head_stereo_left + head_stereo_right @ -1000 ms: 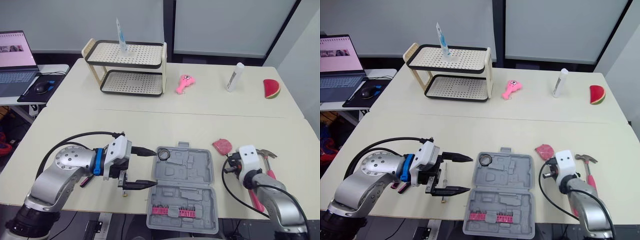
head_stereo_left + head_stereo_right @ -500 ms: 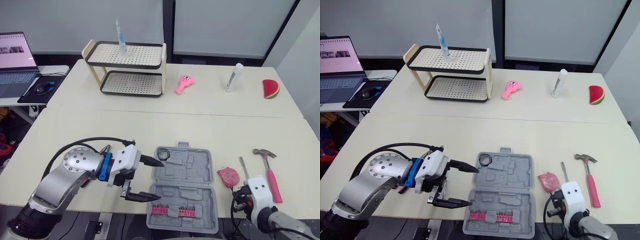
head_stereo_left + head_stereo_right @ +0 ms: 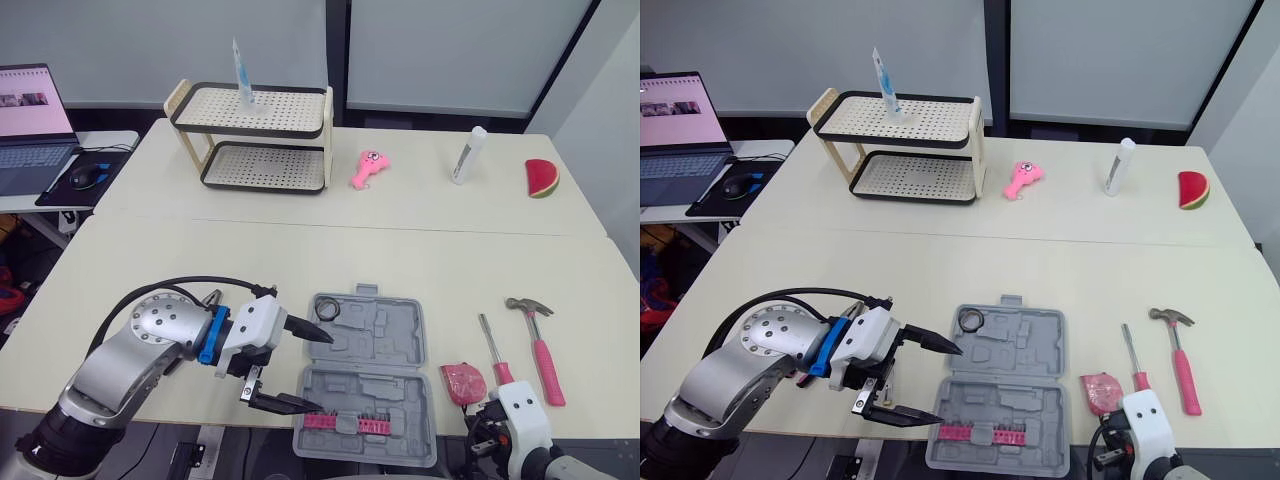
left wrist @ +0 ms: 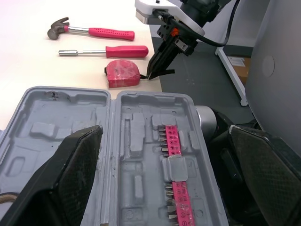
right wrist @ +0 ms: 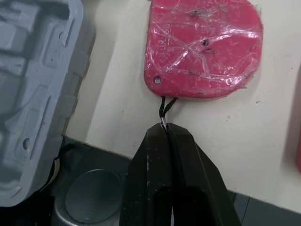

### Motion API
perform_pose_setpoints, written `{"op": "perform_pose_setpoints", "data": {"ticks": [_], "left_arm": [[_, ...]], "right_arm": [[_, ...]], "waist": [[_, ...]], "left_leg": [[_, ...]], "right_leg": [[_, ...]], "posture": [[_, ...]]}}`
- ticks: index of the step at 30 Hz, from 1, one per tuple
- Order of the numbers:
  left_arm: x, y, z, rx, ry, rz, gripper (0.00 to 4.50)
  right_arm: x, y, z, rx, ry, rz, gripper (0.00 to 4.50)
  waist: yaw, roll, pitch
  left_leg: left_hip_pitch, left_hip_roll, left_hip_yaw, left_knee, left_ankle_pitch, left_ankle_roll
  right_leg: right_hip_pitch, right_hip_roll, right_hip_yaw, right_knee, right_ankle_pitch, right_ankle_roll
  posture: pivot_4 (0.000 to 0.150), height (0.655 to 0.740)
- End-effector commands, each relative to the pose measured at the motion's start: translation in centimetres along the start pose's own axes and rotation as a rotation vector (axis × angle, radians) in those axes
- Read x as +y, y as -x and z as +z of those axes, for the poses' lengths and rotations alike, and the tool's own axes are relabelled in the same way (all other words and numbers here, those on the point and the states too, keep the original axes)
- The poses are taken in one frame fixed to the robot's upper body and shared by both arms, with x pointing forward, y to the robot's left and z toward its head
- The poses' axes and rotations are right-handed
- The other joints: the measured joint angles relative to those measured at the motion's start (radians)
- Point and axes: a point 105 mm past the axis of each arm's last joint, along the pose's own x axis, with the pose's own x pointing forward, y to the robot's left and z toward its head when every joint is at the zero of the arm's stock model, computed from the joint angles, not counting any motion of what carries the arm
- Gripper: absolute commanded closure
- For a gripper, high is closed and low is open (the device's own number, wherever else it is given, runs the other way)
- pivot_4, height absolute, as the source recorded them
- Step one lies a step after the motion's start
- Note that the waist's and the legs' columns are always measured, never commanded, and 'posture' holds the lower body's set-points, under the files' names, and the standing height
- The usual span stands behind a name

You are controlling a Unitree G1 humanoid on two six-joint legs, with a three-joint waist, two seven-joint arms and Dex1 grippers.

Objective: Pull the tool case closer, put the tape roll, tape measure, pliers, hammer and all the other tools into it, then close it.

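Tape measure: the pink tape measure (image 5: 202, 47) lies flat on the table (image 3: 300, 250) near the front edge, just beside the right side of the tool case (image 3: 400, 330) and apart from it
Right gripper: my right gripper (image 5: 164, 129) has its fingers pressed together on the thin black wrist strap (image 5: 164, 106) that hangs off the tape measure's body
Left gripper: my left gripper (image 3: 325, 373) is spread wide, its fingers reaching over the left edge of the open case and gripping nothing
Handling: I judge the tape measure a compact, hard, fairly dense lump; the clear film over it looks slick, and the strap is limp, so a lift by the strap would let the body swing and turn
Where to hold: I would rather pinch the body across its two flat faces; the strap suits dragging only
Case: a light moulded plastic shell lying open, likely to slide if nudged, with a pink strip of bits in the near half and a small dark ring (image 3: 327, 310) in the far left corner
Neighbours: the screwdriver (image 3: 493, 350) lies just beside the tape measure on its right, and the hammer (image 3: 540, 340) beyond that
In the way: the case's raised rim stands between the tape measure and its pockets
Far side: a rack (image 3: 255, 135), a pink toy (image 3: 368, 166), a white tube (image 3: 468, 153) and a melon slice (image 3: 542, 178) sit well apart from my work
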Motion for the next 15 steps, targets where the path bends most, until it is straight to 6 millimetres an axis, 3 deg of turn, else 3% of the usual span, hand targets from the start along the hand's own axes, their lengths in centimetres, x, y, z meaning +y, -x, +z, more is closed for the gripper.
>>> {"op": "perform_pose_setpoints", "data": {"ticks": [1,15], "left_arm": [[-0.36,-0.13,0.61,-0.006,-0.029,-0.017,0.0],[-0.25,-0.08,0.42,-0.008,-0.028,-0.006,0.0]], "right_arm": [[0.86,0.51,0.44,-0.015,0.013,0.038,4.49],[1.75,0.48,0.16,0.018,0.012,0.096,4.49]], "waist": [[0.0,0.0,0.0],[0.0,0.0,0.0]], "left_leg": [[0.0,0.0,0.0,0.0,0.0,0.0],[0.0,0.0,0.0,0.0,0.0,0.0]], "right_leg": [[0.0,0.0,0.0,0.0,0.0,0.0],[0.0,0.0,0.0,0.0,0.0,0.0]], "posture": [[0.15,0.735],[0.15,0.735]]}}
